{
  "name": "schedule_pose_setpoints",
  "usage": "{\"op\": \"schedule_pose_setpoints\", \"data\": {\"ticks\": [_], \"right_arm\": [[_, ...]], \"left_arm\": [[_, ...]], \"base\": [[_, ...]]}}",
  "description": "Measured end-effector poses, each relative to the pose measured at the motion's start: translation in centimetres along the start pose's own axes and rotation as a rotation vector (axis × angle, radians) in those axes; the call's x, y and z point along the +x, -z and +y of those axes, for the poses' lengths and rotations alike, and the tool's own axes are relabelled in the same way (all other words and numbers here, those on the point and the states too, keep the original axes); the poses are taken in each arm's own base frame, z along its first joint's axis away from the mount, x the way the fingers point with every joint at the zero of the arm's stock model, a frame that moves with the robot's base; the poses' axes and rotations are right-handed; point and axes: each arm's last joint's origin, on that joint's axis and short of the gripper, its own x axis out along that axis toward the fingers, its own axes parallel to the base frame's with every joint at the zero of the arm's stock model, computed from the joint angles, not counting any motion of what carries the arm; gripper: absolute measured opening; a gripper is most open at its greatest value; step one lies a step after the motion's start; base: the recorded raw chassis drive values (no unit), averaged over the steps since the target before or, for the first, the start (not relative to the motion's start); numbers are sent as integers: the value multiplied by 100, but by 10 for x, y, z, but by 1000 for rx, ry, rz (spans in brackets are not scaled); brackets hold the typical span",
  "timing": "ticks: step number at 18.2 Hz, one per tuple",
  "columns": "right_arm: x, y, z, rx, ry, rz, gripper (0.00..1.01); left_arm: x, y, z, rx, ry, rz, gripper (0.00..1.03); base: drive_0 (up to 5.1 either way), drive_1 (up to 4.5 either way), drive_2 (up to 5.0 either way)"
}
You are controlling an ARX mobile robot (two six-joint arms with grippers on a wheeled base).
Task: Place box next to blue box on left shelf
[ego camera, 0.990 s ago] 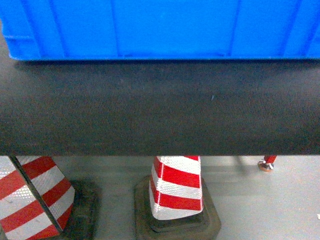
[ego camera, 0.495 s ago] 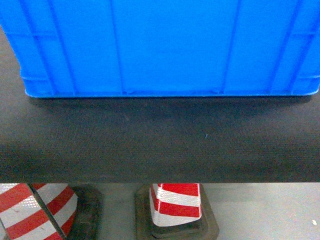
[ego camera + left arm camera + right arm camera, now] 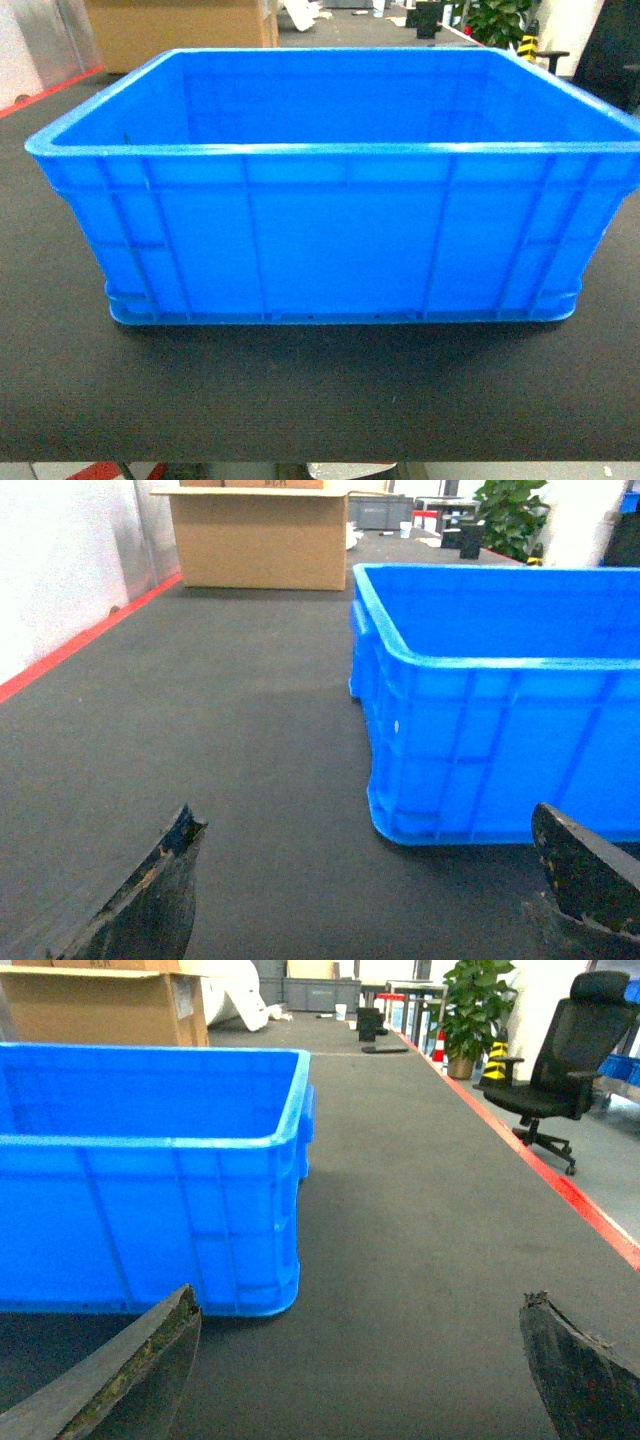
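Pre-grasp step: box (image 3: 330, 240) sits untouched on the black table (image 3: 300, 400); left gripper (image 3: 370, 880) and right gripper (image 3: 360, 1360) both spread wide, holding nothing; next, close in on both side walls.

Dark grey mat surface (image 3: 230, 730), carrying everything; red stripe (image 3: 80, 640) along its left edge and red stripe (image 3: 560, 1185) along its right edge. Cardboard box (image 3: 262, 538), far end, toward the left edge. Potted plant (image 3: 470, 1015), beyond the far right corner. Black office chair (image 3: 555, 1070), off the right edge.
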Motion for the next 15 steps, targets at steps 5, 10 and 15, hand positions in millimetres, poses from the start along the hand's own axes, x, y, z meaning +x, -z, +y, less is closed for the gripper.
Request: {"op": "schedule_pose_setpoints", "data": {"ticks": [5, 10, 15], "right_arm": [[0, 0, 0, 0, 0, 2, 98], [0, 1, 0, 1, 3, 6, 98], [4, 4, 6, 26, 136, 159, 98]], "left_arm": [[0, 0, 0, 0, 0, -1, 98], [1, 2, -2, -13, -91, 44, 98], [9, 3, -7, 0, -237, 83, 98]], "base": [[0, 0, 0], [0, 0, 0], [0, 0, 0]]}}
